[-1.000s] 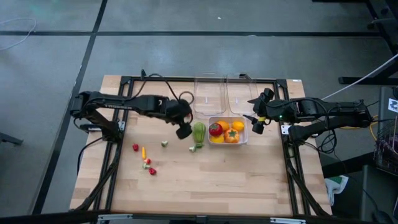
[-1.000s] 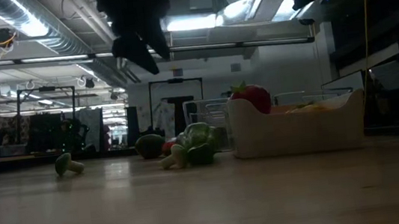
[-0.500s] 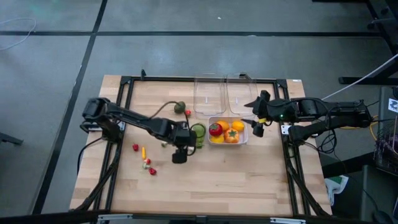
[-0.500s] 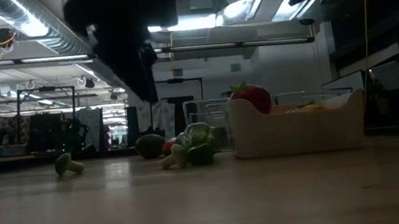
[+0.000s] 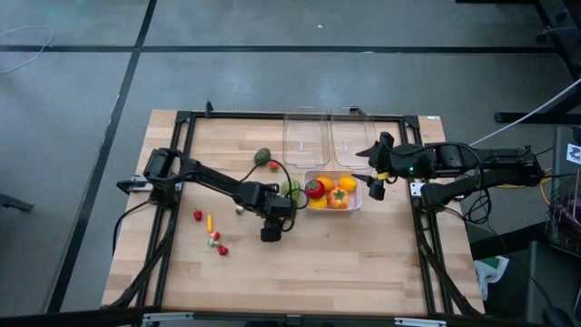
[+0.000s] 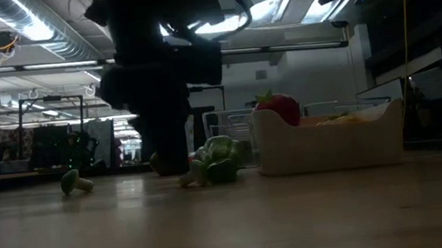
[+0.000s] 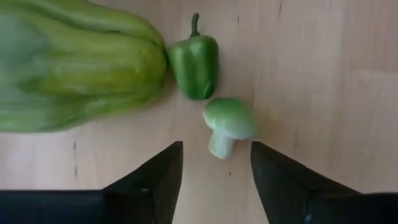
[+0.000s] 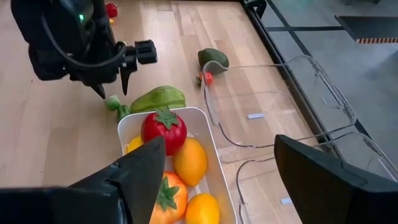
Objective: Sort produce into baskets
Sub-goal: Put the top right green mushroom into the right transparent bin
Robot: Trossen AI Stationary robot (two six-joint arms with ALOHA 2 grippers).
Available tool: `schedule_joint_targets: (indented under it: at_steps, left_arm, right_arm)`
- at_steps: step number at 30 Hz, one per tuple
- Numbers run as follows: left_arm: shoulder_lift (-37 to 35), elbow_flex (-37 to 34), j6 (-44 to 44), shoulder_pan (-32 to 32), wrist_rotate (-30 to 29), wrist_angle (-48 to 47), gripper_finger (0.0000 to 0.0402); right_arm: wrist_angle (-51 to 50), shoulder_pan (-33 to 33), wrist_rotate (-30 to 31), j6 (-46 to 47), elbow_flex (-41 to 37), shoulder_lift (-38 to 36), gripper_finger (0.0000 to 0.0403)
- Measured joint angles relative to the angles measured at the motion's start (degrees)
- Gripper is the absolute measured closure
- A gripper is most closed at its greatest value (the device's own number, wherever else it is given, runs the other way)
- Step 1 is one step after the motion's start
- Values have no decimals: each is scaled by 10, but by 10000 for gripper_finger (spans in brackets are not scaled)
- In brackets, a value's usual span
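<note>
— Left arm, status?

— The left gripper is down at the table beside the white tub, fingers parted and grasping nothing. A small green mushroom lies just ahead of the gap, untouched. Beside it are a little green pepper and the long ribbed green gourd (pepper touching the gourd's end).

— Right arm?

— The right gripper hangs above the white tub's far side, fingers wide apart, empty.

— Produce?

— Tomato and orange and yellow pieces sit in the white tub. The two clear tubs stand behind it. Small red and yellow bits remain on the table's left.
</note>
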Motion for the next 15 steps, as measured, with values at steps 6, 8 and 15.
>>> schedule_joint_targets:
  at_steps: [6, 8, 15]
  left_arm:
    - [21, 0, 0, 2, 0, 22, 246]
    - [21, 0, 0, 2, 0, 23, 259]
    - [24, 0, 0, 1, 0, 28, 331]
  right_arm:
    - [-2, 0, 0, 0, 0, 0, 105]
    - [-3, 0, 0, 0, 0, 0, 105]
    - [-3, 0, 0, 0, 0, 0, 105]
